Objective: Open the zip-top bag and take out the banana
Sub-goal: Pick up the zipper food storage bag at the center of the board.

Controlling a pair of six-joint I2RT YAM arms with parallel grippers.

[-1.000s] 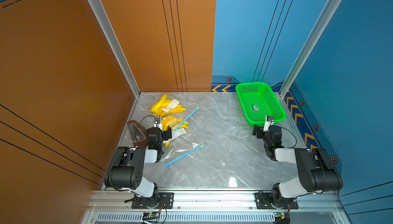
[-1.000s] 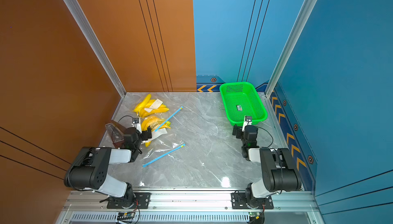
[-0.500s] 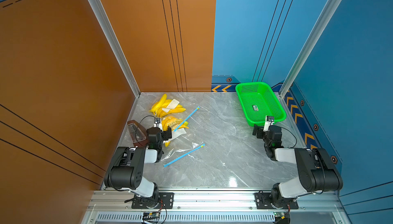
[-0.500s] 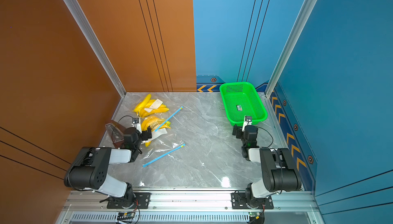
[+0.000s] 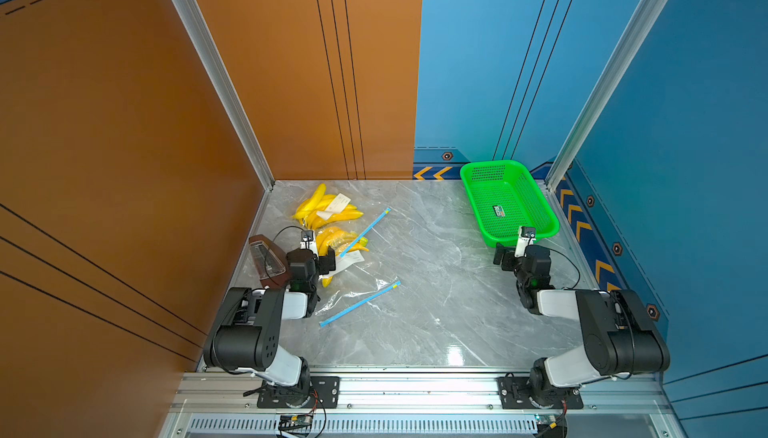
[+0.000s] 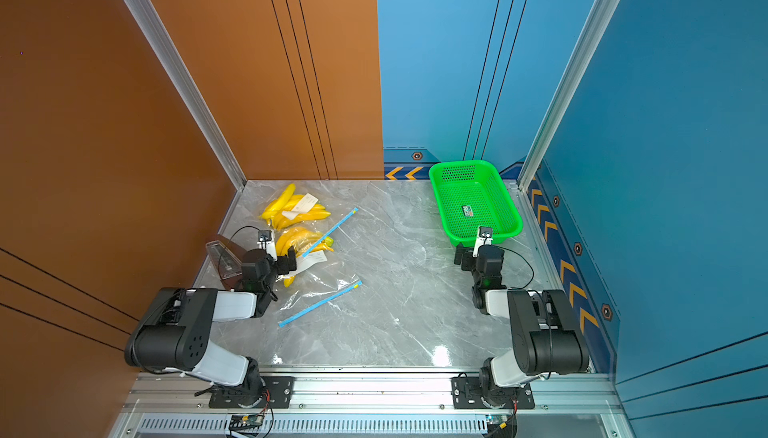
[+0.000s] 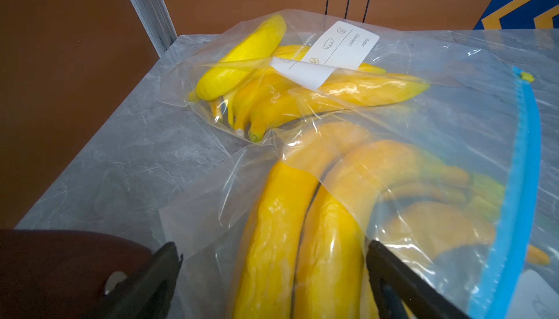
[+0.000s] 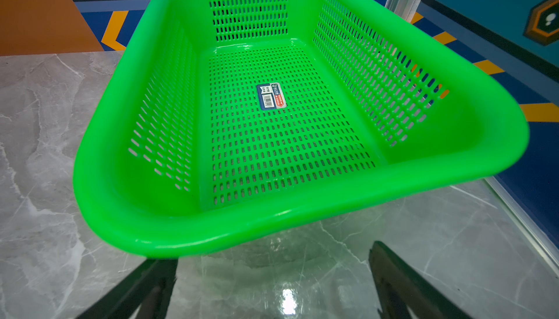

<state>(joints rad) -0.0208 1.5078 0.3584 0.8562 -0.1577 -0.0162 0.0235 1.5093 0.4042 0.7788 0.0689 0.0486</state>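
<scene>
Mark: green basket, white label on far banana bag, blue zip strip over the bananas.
green basket point(image 8: 211, 238): right wrist view, near rim.
white label point(image 7: 341, 46): left wrist view, label's middle.
blue zip strip point(image 7: 524, 163): left wrist view, mid-length of the strip.

L: orange wall point(image 5: 124, 132); R: blue wall point(image 5: 685, 132); grey marble tabletop point(image 5: 436, 290), glare spot point(image 5: 455, 359).

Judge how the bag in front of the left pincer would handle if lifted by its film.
Probably floppy: the bag is wrinkled clear film draped over the bananas. Likely slippery, as the film is glossy. Lifted, the bananas would probably slide to the low end; the blue zipper looks like the stiffest part.
</scene>
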